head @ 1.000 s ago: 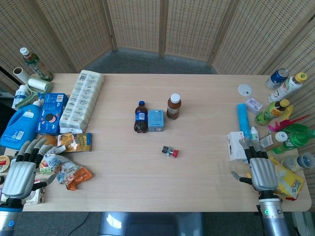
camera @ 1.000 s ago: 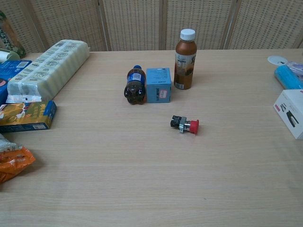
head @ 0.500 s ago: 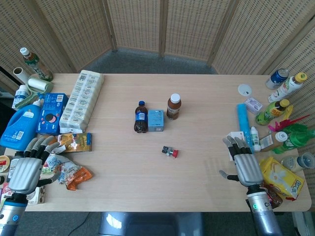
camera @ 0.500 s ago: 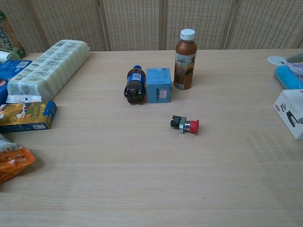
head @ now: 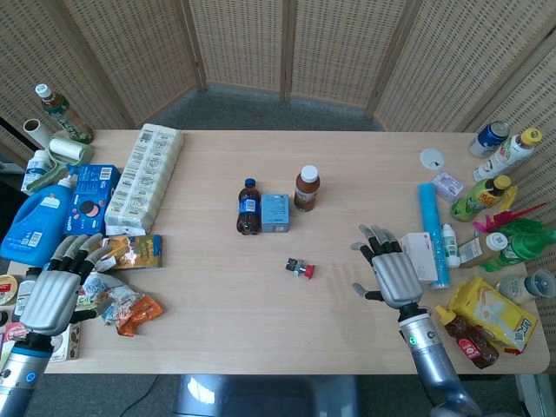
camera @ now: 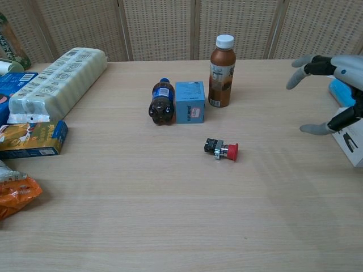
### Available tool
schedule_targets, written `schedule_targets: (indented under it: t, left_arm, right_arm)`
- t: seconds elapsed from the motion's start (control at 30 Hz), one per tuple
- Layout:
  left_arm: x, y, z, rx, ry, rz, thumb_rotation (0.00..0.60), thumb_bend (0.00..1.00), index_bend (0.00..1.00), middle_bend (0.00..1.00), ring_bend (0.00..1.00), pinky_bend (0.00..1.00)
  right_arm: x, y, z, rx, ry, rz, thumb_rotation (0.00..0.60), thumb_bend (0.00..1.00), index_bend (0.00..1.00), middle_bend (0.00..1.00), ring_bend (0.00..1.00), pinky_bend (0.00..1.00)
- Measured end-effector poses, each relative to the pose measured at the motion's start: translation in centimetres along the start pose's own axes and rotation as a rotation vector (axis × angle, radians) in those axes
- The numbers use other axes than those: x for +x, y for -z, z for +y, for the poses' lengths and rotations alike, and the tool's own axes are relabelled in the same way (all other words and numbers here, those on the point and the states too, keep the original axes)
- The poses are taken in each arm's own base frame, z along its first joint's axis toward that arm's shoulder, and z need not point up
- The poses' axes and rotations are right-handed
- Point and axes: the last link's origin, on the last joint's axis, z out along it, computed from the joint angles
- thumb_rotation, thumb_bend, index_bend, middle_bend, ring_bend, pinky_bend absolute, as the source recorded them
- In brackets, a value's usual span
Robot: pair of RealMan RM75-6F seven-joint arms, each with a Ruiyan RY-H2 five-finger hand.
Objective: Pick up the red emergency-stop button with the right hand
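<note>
The right hand (head: 395,275), fingers spread and empty at the frame's lower right, could knock the small red emergency-stop button (head: 301,268) rolling across the surface (head: 261,321) if it closed off-centre.

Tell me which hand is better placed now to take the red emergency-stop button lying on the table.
The right hand. It is open above bare table with only clear wood between it and the red emergency-stop button. The left hand hovers at the far left edge over snack packets, much farther away.
</note>
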Motion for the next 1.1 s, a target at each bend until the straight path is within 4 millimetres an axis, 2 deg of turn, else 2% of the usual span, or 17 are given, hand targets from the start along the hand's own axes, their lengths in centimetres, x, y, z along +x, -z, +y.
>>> schedule_targets:
  t: [0.2, 0.67, 0.97, 1.1]
  left_arm:
    - [0.0, -0.4, 0.2, -0.011, 0.001, 0.001, 0.6, 0.23, 0.17, 0.0, 0.0, 0.0]
    - [0.2, -1.3, 1.2, -0.044, -0.005, 0.006, 0.6, 0.24, 0.17, 0.0, 0.0, 0.0]
    - [0.0, -1.7, 1.4, -0.052, 0.001, 0.003, 0.6, 0.24, 0.17, 0.0, 0.0, 0.0]
    - [-0.1, -1.7, 1.3, -0.052, 0.001, 0.002, 0.6, 0.24, 0.16, 0.0, 0.0, 0.0]
  right_arm:
    - [-1.1, -0.9, -0.8, -0.001, 0.015, -0.044, 0.6, 0.17, 0.25, 0.0, 0.0, 0.0]
    - [-4.0, -4.7, -4.3, 0.016, 0.041, -0.184, 0.6, 0.17, 0.27, 0.0, 0.0, 0.0]
    - [-4.8, -7.1, -6.4, 0.027, 0.064, -0.232, 0.6, 0.17, 0.27, 0.0, 0.0, 0.0]
    - [-5.5, -7.5, -6.8, 0.011, 0.072, -0.254, 0.6, 0.17, 0.27, 0.0, 0.0, 0.0]
